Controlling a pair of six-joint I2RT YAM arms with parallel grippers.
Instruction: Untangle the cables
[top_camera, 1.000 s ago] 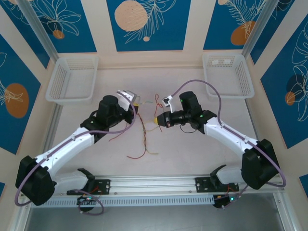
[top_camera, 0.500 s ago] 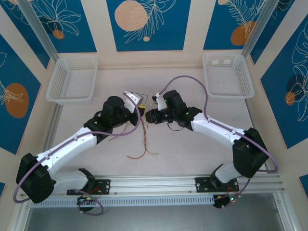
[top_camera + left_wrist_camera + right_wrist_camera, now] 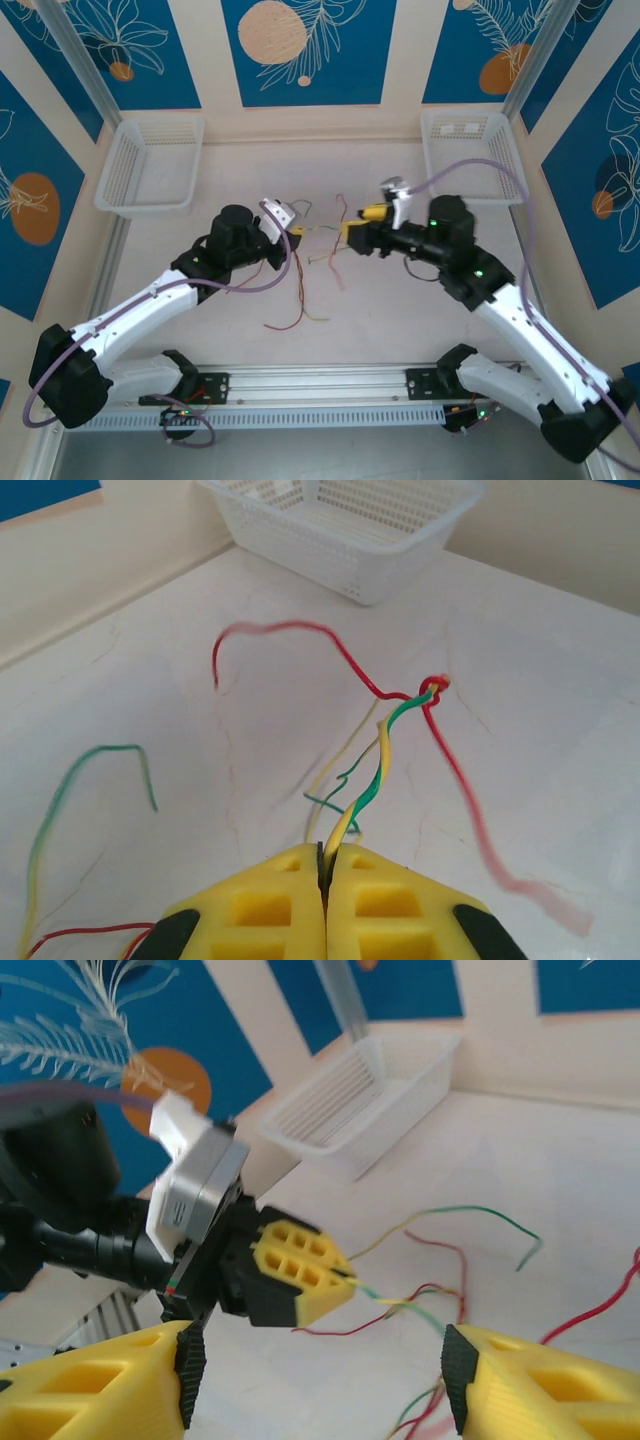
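Right gripper back rightward, jaws apart; left gripper tight on one green-yellow cable.

You're facing a white, faintly veined table. At its far corners sit 2 white mesh tubs: a left basket and a right basket. Cream walls rise behind and beside the table, set with blue panels bearing white leaf drawings and orange discs. An aluminium rail runs along the table's near edge, under even light
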